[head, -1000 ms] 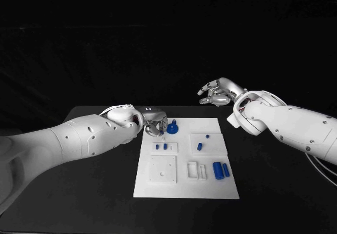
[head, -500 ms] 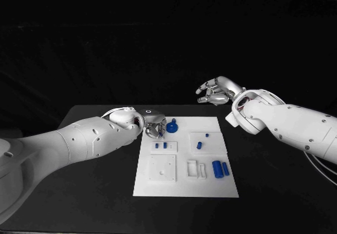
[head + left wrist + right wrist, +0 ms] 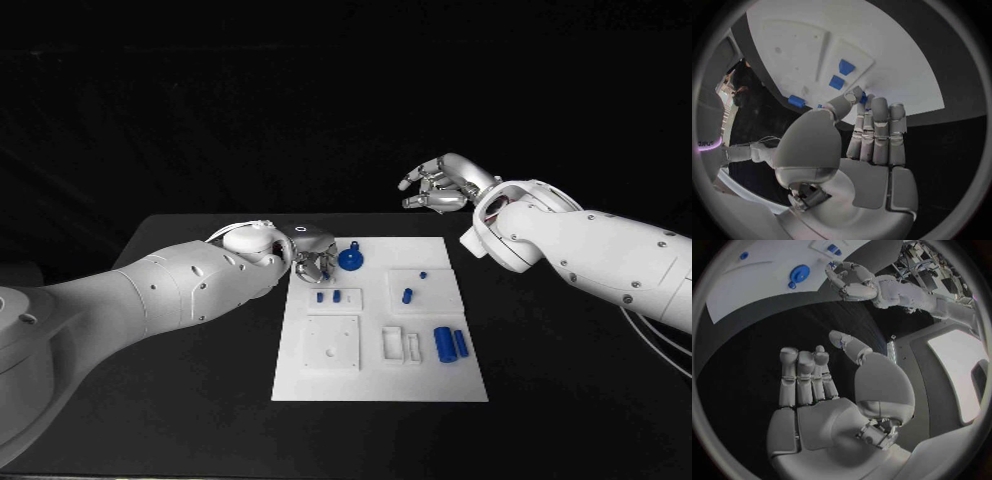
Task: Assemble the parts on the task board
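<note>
The white task board (image 3: 378, 375) lies in the middle of the table. On it are a round blue part (image 3: 351, 262) near the far edge, small blue pegs (image 3: 329, 297) and two blue cylinders (image 3: 451, 345). My left hand (image 3: 315, 258) hangs over the board's far left corner, just beside the round part. Its thumb meets its fingertips (image 3: 859, 96), and a small blue piece shows pinched between them. My right hand (image 3: 440, 188) is raised behind the board's far right corner, with its fingers (image 3: 804, 372) loosely apart and nothing in them.
White recessed blocks (image 3: 332, 345) and a slotted piece (image 3: 402, 346) sit on the board's near half. Black table (image 3: 188, 330) surrounds the board on all sides. The left forearm (image 3: 173, 285) crosses the table's left part.
My right hand has stayed almost still. The left hand has stayed by the round blue part.
</note>
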